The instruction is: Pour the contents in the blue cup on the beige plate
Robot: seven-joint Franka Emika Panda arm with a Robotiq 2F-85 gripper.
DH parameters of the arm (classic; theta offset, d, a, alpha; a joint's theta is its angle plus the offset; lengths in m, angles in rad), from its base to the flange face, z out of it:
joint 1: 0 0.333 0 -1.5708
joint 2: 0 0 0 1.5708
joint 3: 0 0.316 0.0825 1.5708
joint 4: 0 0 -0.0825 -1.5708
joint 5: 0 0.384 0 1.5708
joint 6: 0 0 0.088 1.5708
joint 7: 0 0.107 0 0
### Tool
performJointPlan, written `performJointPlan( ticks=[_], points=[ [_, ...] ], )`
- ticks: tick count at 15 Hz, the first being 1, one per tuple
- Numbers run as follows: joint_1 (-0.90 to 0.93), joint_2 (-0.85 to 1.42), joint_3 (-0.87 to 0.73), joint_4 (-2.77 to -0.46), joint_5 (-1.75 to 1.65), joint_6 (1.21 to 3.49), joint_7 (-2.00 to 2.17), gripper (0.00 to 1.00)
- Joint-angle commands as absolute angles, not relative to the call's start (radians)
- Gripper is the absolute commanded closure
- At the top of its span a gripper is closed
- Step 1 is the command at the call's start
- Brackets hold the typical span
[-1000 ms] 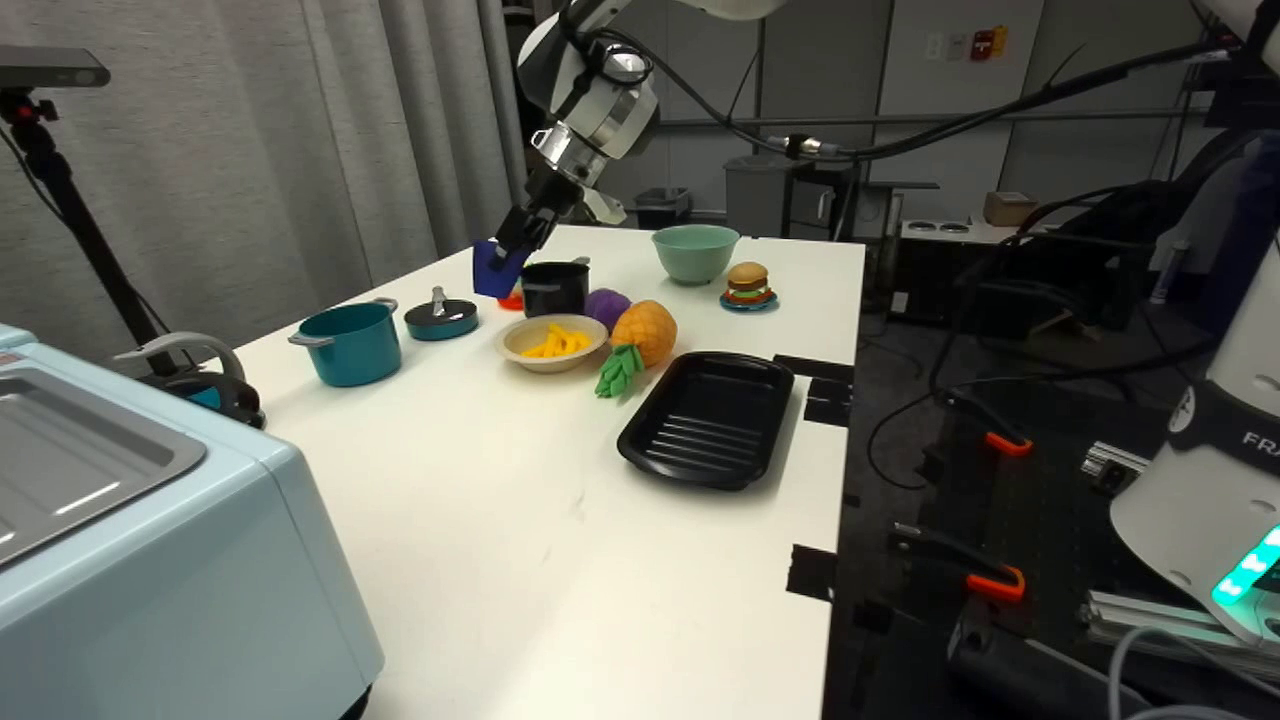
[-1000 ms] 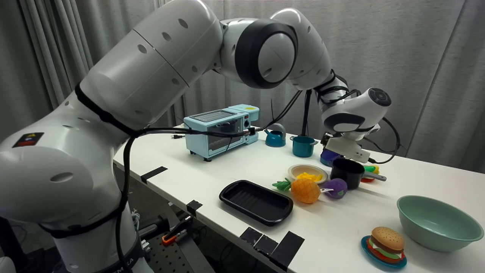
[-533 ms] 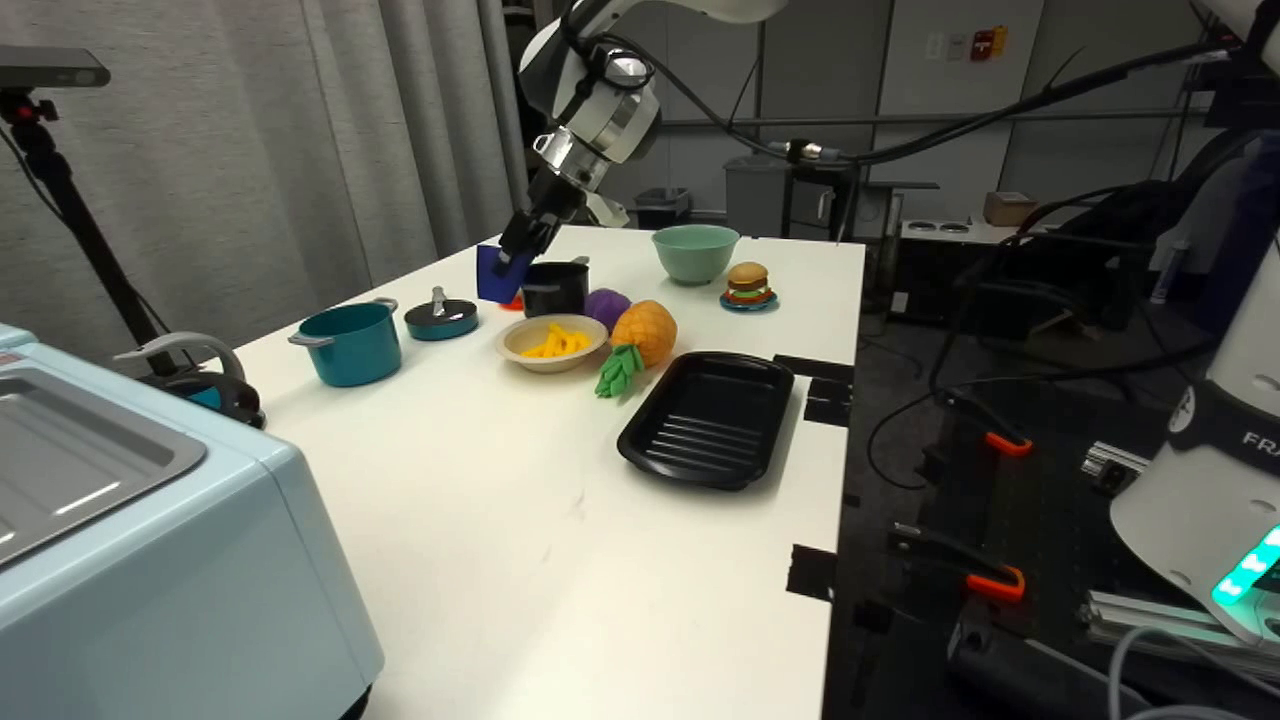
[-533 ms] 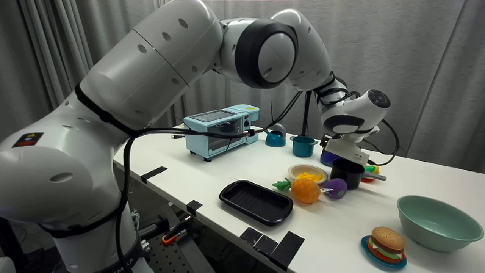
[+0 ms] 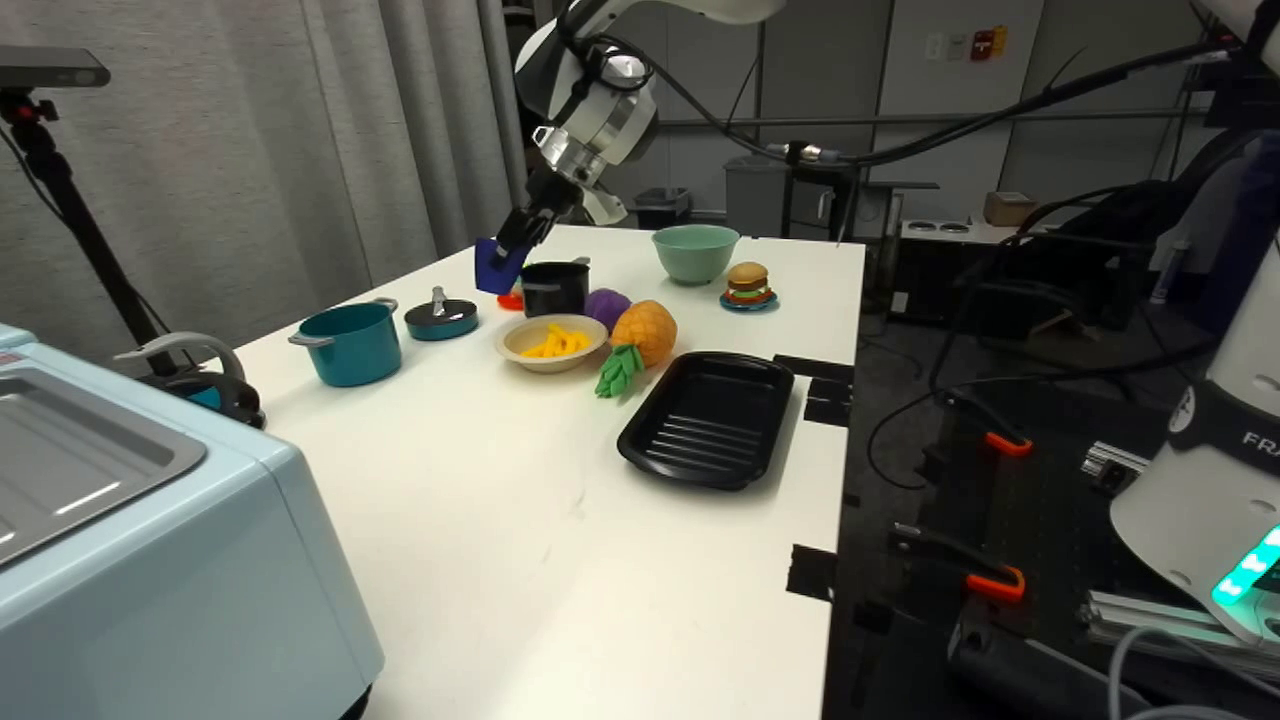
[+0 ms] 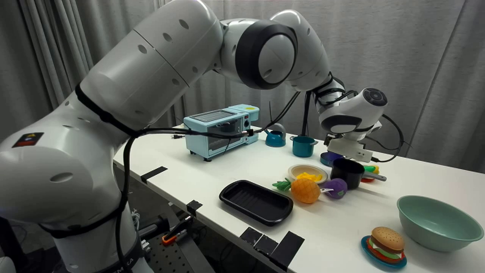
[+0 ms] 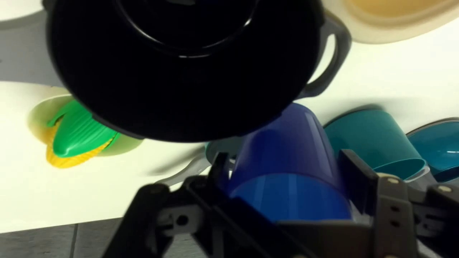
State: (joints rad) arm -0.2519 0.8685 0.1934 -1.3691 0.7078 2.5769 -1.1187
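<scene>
My gripper (image 5: pixel 514 238) is shut on the blue cup (image 5: pixel 494 268) and holds it above the table, behind the beige plate in this exterior view. In the wrist view the gripper's fingers (image 7: pixel 287 161) press on both sides of the cup (image 7: pixel 283 150). Its mouth faces the camera, and the visible part of its light blue inside shows no contents. The base is hidden by the black pot. The beige plate (image 5: pixel 510 349) stands on the table and bears several yellow pieces (image 5: pixel 558 344). It shows in an exterior view (image 6: pixel 294 168) and at the wrist view's upper right (image 7: pixel 373 34).
A black pot (image 5: pixel 555 290) with a grey handle (image 6: pixel 375 176) stands beside the plate and close to the cup. A purple vegetable (image 6: pixel 335 188), pineapple (image 6: pixel 305 191) and black tray (image 6: pixel 255 203) are near. A teal pot (image 5: pixel 356 345), lid (image 5: pixel 441 320) and corn (image 7: pixel 77 132) stand around.
The gripper with the cup dips slightly and then rises a little. The wrist has shifted slightly left in an exterior view. The plate and its yellow pieces look the same.
</scene>
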Motion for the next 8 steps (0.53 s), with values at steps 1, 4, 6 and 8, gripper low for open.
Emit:
performJointPlan(
  ticks=[1,4,6,8],
  points=[
    [-0.293,0.884,0.263,-1.367,0.726,2.673,-1.185,0.48],
    [-0.253,0.745,0.318,-1.525,0.755,2.802,-1.137,0.48],
    [-0.253,0.690,0.369,-1.570,0.763,2.859,-1.126,0.48],
    [-0.217,0.610,0.384,-1.626,0.773,2.899,-1.093,0.48]
  ],
)
